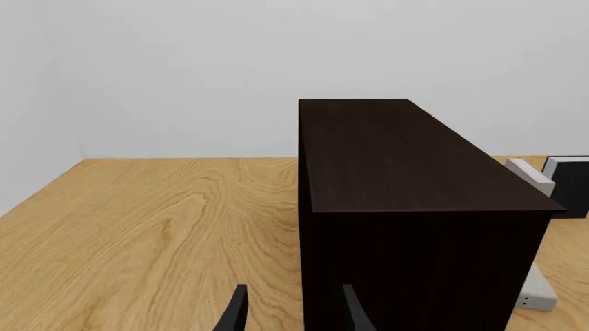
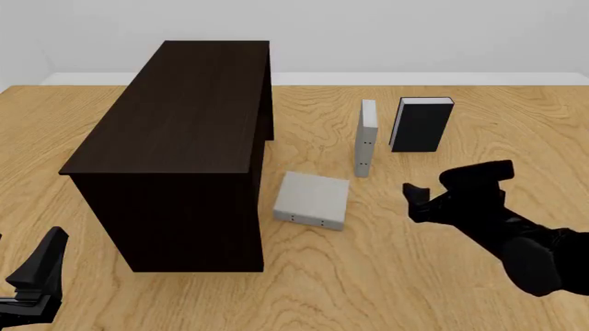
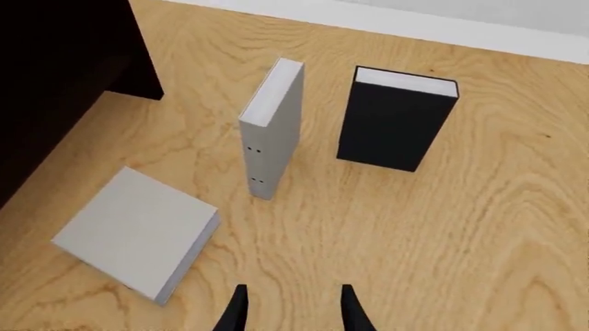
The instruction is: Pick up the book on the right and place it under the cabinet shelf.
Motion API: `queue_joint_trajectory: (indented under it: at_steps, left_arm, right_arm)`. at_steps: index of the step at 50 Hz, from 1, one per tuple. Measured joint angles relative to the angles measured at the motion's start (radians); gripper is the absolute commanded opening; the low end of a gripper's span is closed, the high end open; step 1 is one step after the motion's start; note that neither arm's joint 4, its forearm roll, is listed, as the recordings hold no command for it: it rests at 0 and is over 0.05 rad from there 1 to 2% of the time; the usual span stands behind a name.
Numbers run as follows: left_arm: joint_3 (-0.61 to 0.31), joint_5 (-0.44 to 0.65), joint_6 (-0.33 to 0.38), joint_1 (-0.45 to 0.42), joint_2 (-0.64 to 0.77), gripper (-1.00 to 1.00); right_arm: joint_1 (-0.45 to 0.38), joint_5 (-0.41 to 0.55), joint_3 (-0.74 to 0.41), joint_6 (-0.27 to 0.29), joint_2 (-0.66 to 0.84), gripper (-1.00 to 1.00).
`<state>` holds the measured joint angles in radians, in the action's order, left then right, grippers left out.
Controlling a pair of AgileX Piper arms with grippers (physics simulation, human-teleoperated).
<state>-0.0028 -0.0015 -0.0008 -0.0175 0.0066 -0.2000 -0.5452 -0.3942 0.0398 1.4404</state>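
Pale wooden desk (image 2: pixel 442 289) under plain grey walls, rendered in simulation.

Far left, near edge: left hand (image 2: pixel 32 283), parked low beside the cabinet, fingers parted and holding nothing, well apart from every book.

Left of centre: cabinet (image 2: pixel 175 103), big, dark brown, nearly black, with a long flat top running away from the camera. Space underneath not visible from the front.

Just right of the cabinet's near corner: book (image 2: pixel 313 200), light grey, nearly square, lying flat on the desk with white page edges and tiny dark dots along its near edge. Close to the cabinet but not touching it, and not under the shelf.

Farther back, right of centre: grey-white book (image 2: pixel 366 136) standing edge-on. Just beside it, to the right: black book (image 2: pixel 421 124), standing upright.

Right side: right hand (image 2: pixel 423 196), raised above the desk to the right of the flat grey book, fingers open, empty, pointing toward the books. In the right wrist view, both fingertips spread with only bare desk between them.

Progress, judged from this layout: barely begun. Nothing grasped. Remaining: reaching the book, closing on it, lifting, carrying left, and sliding it in under the cabinet shelf.
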Motion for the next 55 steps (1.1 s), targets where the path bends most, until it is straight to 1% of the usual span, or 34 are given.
queue_joint_trajectory:
  at_steps: [24, 38, 55]
  left_arm:
    - [-0.001, 0.001, 0.001, 0.0, 0.0, 1.0]
    - [-0.002, 0.002, 0.001, 0.0, -0.001, 1.0]
    - [-0.001, 0.002, 0.002, 0.0, -0.002, 1.0]
  right_arm:
    - [-0.012, 0.036, -0.057, 0.017, 0.062, 1.0]
    - [-0.027, 0.045, -0.128, 0.027, 0.174, 1.0]
    - [-0.082, 0.031, -0.242, 0.016, 0.35, 1.0]
